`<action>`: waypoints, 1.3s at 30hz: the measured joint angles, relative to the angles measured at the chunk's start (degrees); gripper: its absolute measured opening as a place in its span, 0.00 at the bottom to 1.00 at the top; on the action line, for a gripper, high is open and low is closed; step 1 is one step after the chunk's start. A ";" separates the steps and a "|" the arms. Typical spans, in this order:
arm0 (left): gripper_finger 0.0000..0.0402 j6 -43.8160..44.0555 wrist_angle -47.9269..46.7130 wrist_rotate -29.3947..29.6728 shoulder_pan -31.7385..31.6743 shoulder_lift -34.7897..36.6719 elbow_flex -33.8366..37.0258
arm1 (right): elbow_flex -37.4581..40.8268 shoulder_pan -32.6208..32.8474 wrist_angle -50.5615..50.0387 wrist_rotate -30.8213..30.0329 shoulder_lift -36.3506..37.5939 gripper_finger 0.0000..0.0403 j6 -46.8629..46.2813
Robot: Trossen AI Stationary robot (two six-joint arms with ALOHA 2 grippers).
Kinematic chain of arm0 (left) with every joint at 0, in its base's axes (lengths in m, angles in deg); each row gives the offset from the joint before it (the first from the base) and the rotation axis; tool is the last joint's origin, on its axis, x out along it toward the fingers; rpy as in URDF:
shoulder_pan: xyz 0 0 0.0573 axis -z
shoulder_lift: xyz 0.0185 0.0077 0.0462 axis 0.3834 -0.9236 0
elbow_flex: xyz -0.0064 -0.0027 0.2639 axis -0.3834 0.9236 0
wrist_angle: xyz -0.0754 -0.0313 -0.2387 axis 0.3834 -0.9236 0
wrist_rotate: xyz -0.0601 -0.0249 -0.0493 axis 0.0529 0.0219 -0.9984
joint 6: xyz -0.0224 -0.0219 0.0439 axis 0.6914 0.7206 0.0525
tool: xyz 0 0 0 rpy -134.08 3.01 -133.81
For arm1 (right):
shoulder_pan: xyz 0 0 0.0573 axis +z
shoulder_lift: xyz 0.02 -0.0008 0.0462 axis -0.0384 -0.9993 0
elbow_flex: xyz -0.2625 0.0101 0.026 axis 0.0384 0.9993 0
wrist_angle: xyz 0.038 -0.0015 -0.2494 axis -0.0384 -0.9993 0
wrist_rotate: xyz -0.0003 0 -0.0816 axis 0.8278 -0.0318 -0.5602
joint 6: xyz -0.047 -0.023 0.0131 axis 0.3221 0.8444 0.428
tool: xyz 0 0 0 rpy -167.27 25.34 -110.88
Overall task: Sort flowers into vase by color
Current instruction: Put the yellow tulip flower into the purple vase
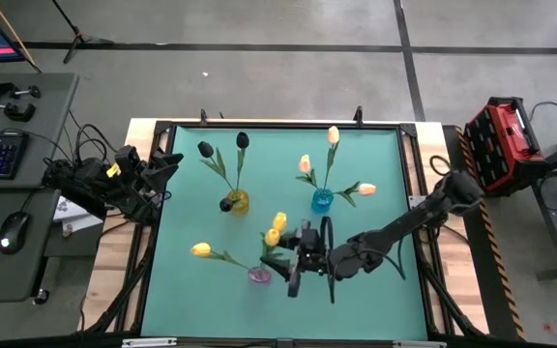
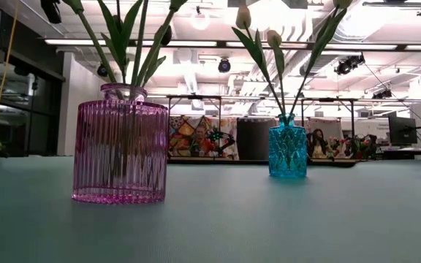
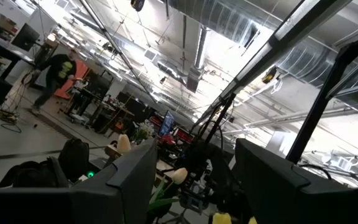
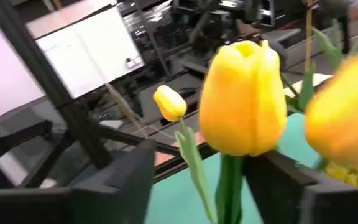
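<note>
With the right gripper [image 1: 298,261] spread around the yellow tulip [image 4: 244,99] stem above the pink vase [image 1: 259,275], withdraw straight backward to avoid snagging neighbouring blooms.

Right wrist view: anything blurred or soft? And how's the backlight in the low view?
Right wrist view: the near yellow tulip is soft, the bloom at the frame edge smeared. Low view: bright ceiling lights behind the pink vase and blue vase leave the stems dark.

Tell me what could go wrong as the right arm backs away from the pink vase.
The right end effector is open, with a yellow tulip between its fingers; retreating sideways could snag the stem and drag it out. The pink vase sits right beside it, with tulips leaning outward, so a bump might tip it. The left end effector waits at the table's edge, no threat.
</note>
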 joint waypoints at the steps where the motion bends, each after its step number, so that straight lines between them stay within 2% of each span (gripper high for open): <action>1: 0.51 0.00 0.00 0.00 0.01 0.00 0.00 | 0.00 0.00 -0.96 1.04 0.71 0.62 0.12; 5: 0.51 0.00 0.02 0.00 0.01 0.00 0.00 | 0.00 0.00 -3.48 4.89 3.80 0.76 0.39; 9: 0.51 -0.05 0.98 0.02 0.01 0.00 0.00 | -0.02 0.00 -7.05 5.78 7.57 0.82 0.43; 14: 0.51 -0.09 1.09 0.02 0.01 0.00 0.00 | -0.04 -0.22 -12.75 6.13 8.98 0.82 -3.66; 18: 0.51 -0.13 0.96 0.02 0.00 0.00 0.00 | -0.04 -0.88 -12.08 6.50 7.12 0.81 -4.20; 27: 0.51 -0.13 1.01 0.35 0.00 0.00 0.00 | -0.04 -2.89 -11.66 22.37 2.82 0.81 -11.55; 35: 0.51 -0.13 1.08 0.50 -0.01 0.00 0.00 | -0.04 -2.73 -15.59 28.40 3.08 0.81 -11.63; 39: 0.51 -0.11 1.12 0.63 0.00 0.00 0.00 | -0.04 -2.71 -21.94 29.51 4.30 0.81 -13.99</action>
